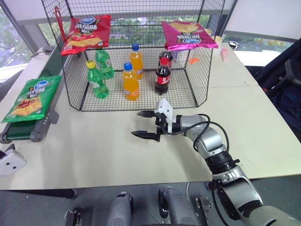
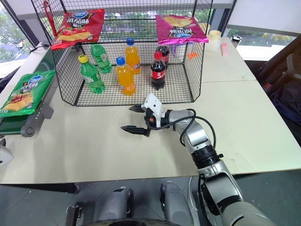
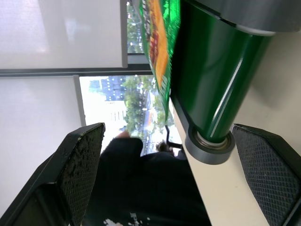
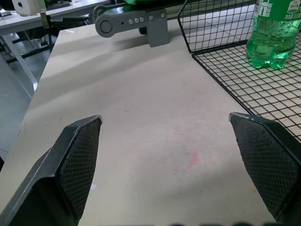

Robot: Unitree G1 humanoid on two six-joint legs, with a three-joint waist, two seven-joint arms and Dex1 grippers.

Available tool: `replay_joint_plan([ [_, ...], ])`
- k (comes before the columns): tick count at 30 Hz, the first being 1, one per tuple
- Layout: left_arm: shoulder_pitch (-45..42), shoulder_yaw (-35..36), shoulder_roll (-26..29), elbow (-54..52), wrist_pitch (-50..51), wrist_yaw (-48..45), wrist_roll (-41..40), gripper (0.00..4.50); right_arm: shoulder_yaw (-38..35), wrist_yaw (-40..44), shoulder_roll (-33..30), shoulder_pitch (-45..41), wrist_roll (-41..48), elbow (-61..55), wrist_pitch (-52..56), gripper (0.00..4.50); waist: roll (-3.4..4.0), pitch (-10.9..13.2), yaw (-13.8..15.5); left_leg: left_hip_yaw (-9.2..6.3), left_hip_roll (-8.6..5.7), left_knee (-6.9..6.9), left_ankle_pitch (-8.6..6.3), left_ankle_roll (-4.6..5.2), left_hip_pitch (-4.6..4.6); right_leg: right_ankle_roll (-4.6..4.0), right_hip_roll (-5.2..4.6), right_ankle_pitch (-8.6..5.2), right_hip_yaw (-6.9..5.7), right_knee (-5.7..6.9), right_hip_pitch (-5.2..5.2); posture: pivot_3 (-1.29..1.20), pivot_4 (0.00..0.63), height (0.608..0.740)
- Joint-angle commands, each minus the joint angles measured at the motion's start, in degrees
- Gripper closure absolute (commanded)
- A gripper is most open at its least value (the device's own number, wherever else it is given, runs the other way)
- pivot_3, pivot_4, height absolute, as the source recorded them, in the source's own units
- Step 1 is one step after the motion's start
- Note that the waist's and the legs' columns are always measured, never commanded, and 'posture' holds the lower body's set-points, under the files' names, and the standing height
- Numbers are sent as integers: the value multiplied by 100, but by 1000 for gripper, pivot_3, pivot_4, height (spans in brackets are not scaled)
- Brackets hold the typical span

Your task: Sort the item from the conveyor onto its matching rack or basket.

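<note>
- Green crisp bag (image 1: 32,98) lying flat on the dark green belt (image 1: 21,128), close to its roller end (image 1: 36,134), at the left edge of the table (image 1: 108,146).
- Untouched by either hand.
- Left gripper (image 3: 169,183) spread wide, empty, pointed at the belt's roller from just beside it; edge of the green bag seen above the roller.
- Right gripper (image 1: 146,125) spread wide, empty, hanging over bare tabletop in front of the black wire cage (image 1: 188,89), fingers aimed left toward the belt.
- Up on the cage's top shelf (image 1: 134,35): red crisp bag (image 1: 87,33) at left, pink crisp bag (image 1: 187,34) at right, open gap between them.
- Down on the cage floor: two green bottles (image 1: 97,80), two orange bottles (image 1: 130,82), two cola bottles (image 1: 162,75), all upright.
</note>
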Motion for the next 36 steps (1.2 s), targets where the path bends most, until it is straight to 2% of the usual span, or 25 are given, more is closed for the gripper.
replay_joint_plan([
  [1, -148, 113, 202, 42, 79, 188, 59, 21, -64, 16, 39, -108, 45, -147, -83, 0, 1, 1, 3, 0, 0, -1, 0, 0, 0, 0, 0, 0, 0, 0, 0, 0, 150, 740],
  [16, -366, -425, 310, 536, -23, 374, 109, 21, -108, -76, -106, 69, 70, -410, 55, 0, -1, 0, 5, 8, 11, -1, 0, 0, 1, -11, 4, 9, 0, 2, -4, 0, 150, 740],
  [19, -355, -465, 310, 574, -69, 396, 79, 852, -104, -95, -115, 110, 75, -475, 97, 0, -1, 0, 4, 10, 13, 0, 0, 0, 1, -12, 5, 10, -1, 2, -4, 0, 150, 740],
  [25, -146, -393, 222, 483, -156, 488, 26, 3810, -85, -130, -108, 156, 70, -523, 136, 0, -1, -1, -3, 14, 20, -1, 0, 0, 1, -15, 5, 11, 0, 1, -6, 0, 150, 740],
  [26, -76, -353, 194, 424, -168, 496, 12, 4454, -80, -132, -107, 162, 72, -529, 141, 0, -1, -1, -3, 15, 23, -1, 0, 0, 1, -17, 6, 13, 0, 2, -8, 0, 150, 740],
  [32, 201, 121, -42, -48, -193, 407, -463, 4484, -52, -88, -77, 107, 77, -445, 119, 0, -3, -2, -2, 23, 34, -2, 0, 0, 0, -24, 11, 17, 0, 1, -14, 0, 150, 740],
  [36, 117, 428, -107, -631, -354, -368, -1784, 4484, -51, -5, -56, -11, 68, -301, 58, 0, -6, -4, 19, 23, 43, 1, 0, 0, 0, -32, 21, 21, 0, 0, -16, 0, 150, 740],
])
